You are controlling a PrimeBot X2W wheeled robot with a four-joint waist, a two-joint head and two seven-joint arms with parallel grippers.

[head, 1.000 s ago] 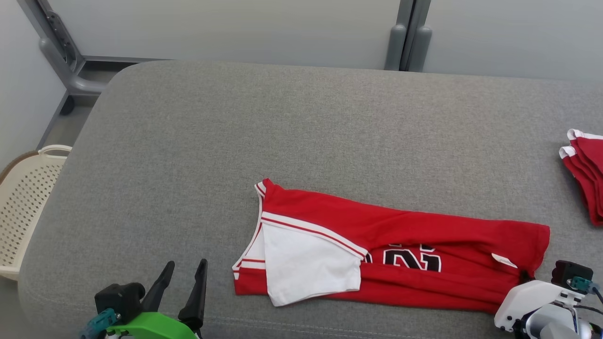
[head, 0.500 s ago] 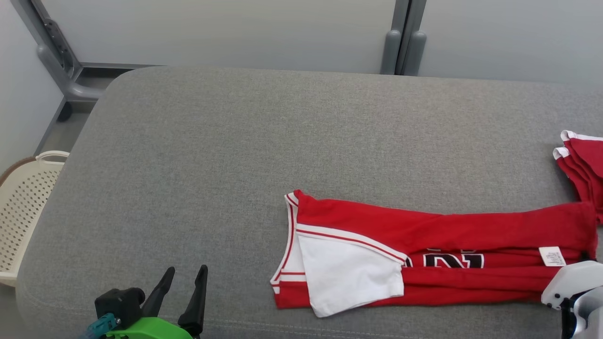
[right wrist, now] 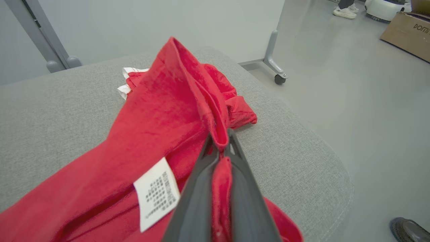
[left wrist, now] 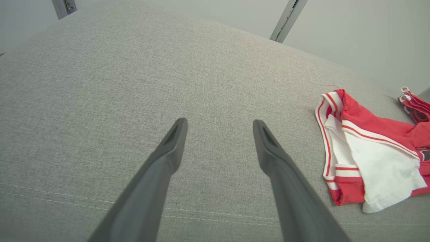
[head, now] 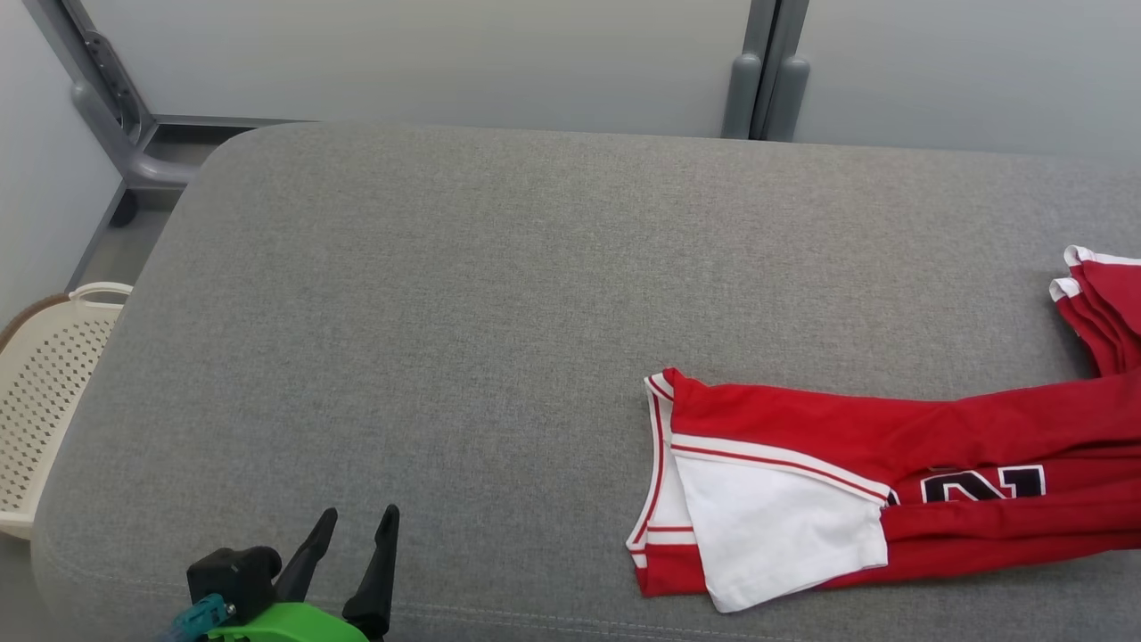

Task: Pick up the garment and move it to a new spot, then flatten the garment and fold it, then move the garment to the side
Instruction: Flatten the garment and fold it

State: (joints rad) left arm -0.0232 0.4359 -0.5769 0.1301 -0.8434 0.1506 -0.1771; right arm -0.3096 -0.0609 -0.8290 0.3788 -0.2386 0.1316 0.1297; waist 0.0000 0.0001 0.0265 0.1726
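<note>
The garment (head: 802, 481) is a red jersey with white trim and black numerals, folded into a long strip on the grey cushion (head: 499, 294), running off the head view's right edge. In the left wrist view the garment (left wrist: 366, 151) lies to the right of my fingers. My left gripper (head: 357, 535) stands open above bare cushion at the lower left, well apart from the cloth. My right gripper (right wrist: 220, 139) is shut on a bunched red fold of the garment (right wrist: 161, 127), lifting that end; a white care label (right wrist: 156, 193) hangs beside the fingers.
Another red and white cloth pile (head: 1101, 312) lies at the cushion's right end. A cream perforated basket (head: 45, 392) stands on the floor at the left. Grey frame posts (head: 767, 71) rise behind. A shoe (right wrist: 408, 230) and a cardboard box (right wrist: 406, 30) are on the floor beyond the cushion's right edge.
The garment has slid to the right across the cushion, pulled by my right gripper, which has left the head view. My left gripper has stayed in place, open.
</note>
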